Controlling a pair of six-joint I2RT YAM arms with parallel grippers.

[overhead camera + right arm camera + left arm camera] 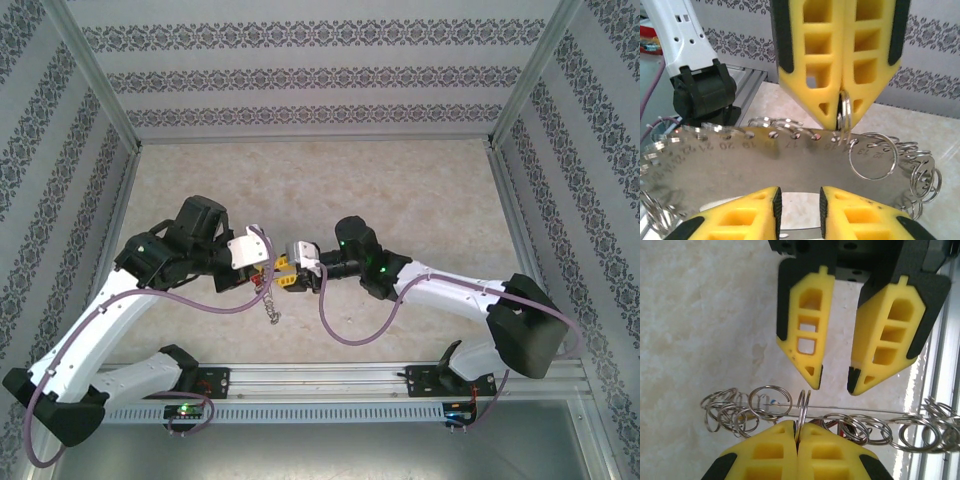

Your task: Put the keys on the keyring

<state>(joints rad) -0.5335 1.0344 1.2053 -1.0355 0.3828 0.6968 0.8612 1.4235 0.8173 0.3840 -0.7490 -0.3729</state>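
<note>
left gripper [842, 112] clenched on keyring [790, 160] loop | right gripper [797, 197] jaws parted just beside it, contact unclear

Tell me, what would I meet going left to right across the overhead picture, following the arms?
Black left arm joint → left tool on its white housing → yellow-fingered right tool → black right wrist with a green light → white right forearm → black right elbow.

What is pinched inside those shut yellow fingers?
A silver split ring beside the numbered metal plate. The left gripper covers much of that ring, so its full loop is hidden.
</note>
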